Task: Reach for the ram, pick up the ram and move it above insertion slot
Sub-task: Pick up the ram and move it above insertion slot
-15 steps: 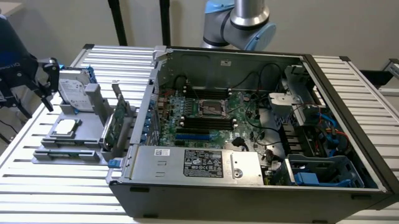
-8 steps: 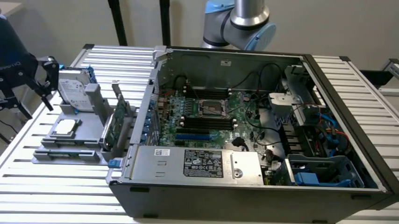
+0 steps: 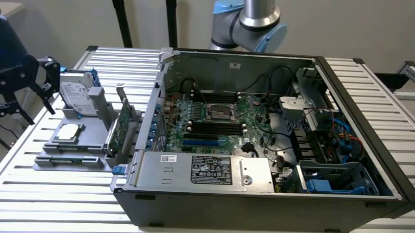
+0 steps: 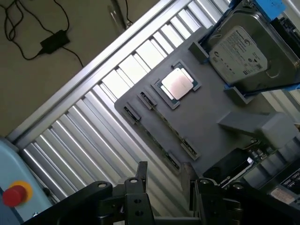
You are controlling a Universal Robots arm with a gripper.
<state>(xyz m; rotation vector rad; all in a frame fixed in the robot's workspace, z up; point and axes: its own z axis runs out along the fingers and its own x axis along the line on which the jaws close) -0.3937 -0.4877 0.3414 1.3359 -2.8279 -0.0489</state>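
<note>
Firstly, a slatted metal surface (image 3: 58, 204), carrying everything listed below. Open computer case (image 3: 259, 213), centre to right of the exterior view, motherboard exposed. Robot arm (image 3: 256, 19), grey and pale blue, at the top centre behind the case. Grey fixture tray (image 3: 87, 138), lower left of the exterior view, just beside the case. Claw (image 4: 166, 187), black, at the bottom centre of the wrist view and at the far left edge of the exterior view; its fingers (image 4: 140, 185) stand apart with nothing between them, hanging above the tray and touching no part. Silver hard drive (image 3: 77, 94) with blue rails, propped upright at the back of the tray. Green card (image 3: 120, 128) with a metal bracket, standing on edge at the tray's side nearest the case. Ram (image 3: 70, 158), a thin green stick standing on its long edge in the clips along the tray's front edge. In the exterior view its long axis runs left to right, and it lies below and to the lower right of the claw. In the wrist view it runs on a diagonal from upper left to lower right, its near end just ahead of the finger gap; judged so, the fingers are not squared across its length. Processor (image 3: 68, 132), a square silver chip seated mid-tray, between the ram and the hard drive.
</note>
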